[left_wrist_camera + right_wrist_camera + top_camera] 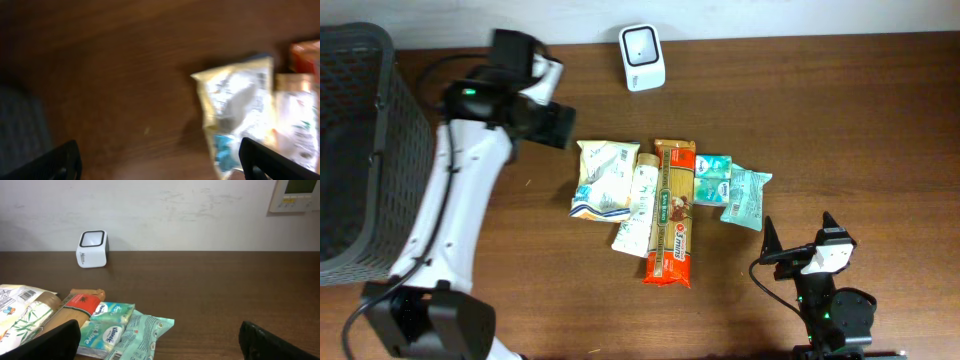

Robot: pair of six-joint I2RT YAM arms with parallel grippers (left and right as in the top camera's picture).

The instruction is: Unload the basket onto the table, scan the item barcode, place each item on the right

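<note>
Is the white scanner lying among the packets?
No, the scanner stands alone near the far edge, apart from the packets.

— Where is there room to pass?
— The right half of the brown wooden table (860,120) is bare wood. So is the strip between the small white box-shaped scanner (642,58) and the row of packets (671,215).
— And what blocks?
— That row lies edge to edge mid-table, from the cream foil bag (603,178) to the teal tissue packs (712,178). The dark mesh basket (360,150) walls off the left.
</note>
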